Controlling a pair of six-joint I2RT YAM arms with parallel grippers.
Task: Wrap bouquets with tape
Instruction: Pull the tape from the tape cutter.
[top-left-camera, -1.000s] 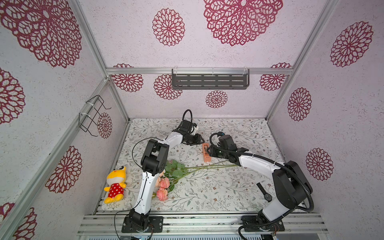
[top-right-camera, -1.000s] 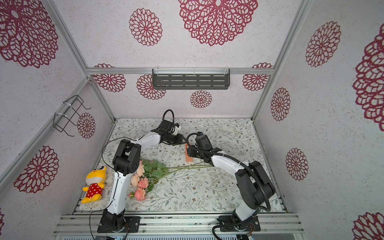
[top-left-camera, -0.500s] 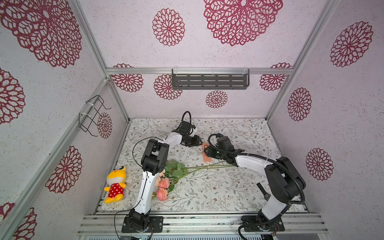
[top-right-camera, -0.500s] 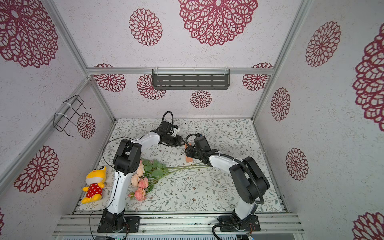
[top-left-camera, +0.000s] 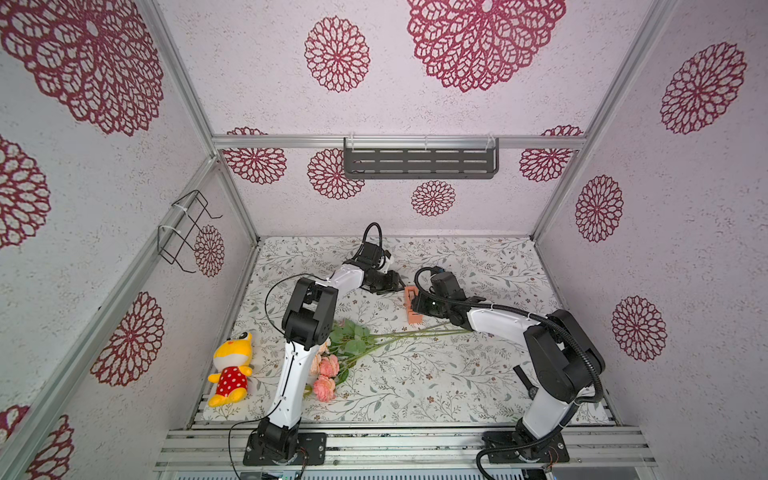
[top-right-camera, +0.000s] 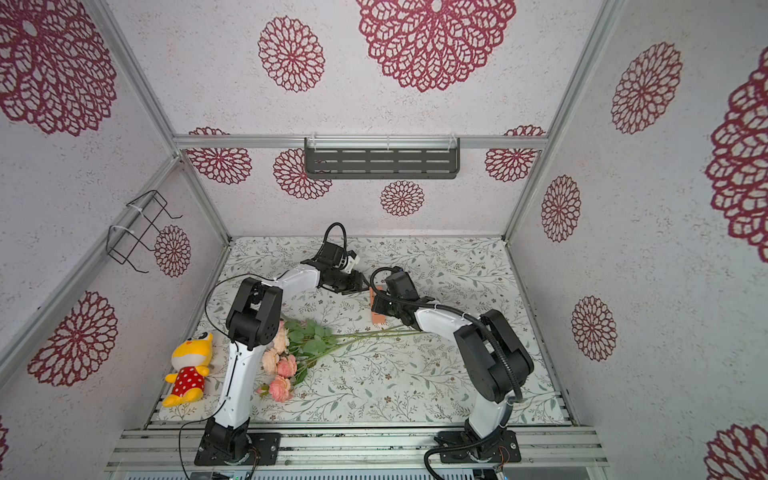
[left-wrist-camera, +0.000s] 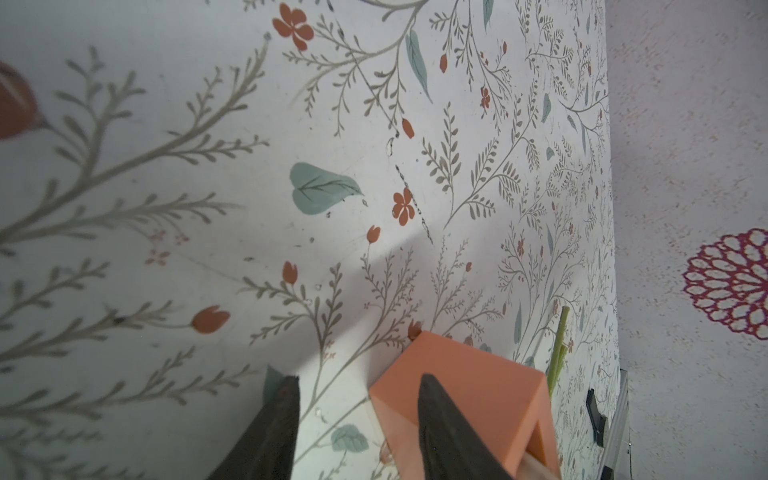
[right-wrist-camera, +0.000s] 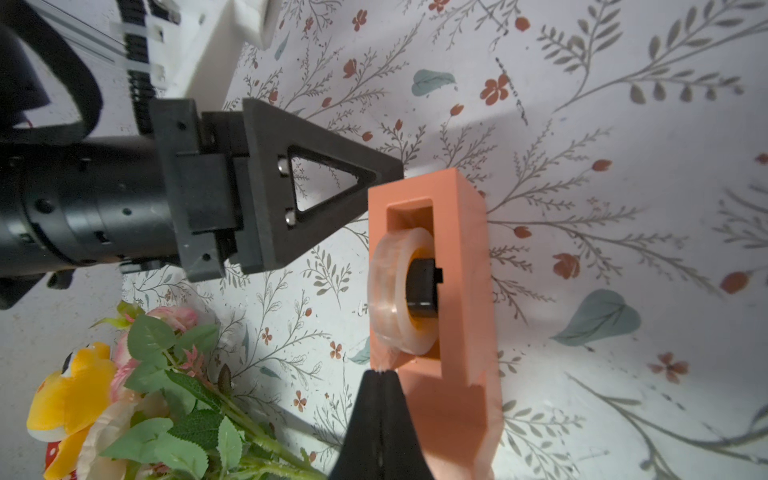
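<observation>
My right tool (right-wrist-camera: 380, 376) is pinched together on the loose end of the tape (right-wrist-camera: 392, 291) in its dispenser (right-wrist-camera: 461, 291), on the table (top-left-camera: 478, 374) towards its far edge, but my left tool (left-wrist-camera: 359, 380), jaws apart, merely touches that block, so I judge a pull could drag it onto the bouquet (top-left-camera: 353, 345) lying nearer the front-left corner

Tape (right-wrist-camera: 388, 291) in dispenser (right-wrist-camera: 461, 249) mid-table; bouquet (top-left-camera: 353, 345) before it, toy (top-left-camera: 230, 370) far left

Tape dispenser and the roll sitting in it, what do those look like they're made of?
Tape dispenser: probably matte plastic, maybe printed; even orange colour, crisp flat faces, no gloss. Roll: clear glossy film, likely plastic tape; its wound layers look translucent and catch highlights.
</observation>
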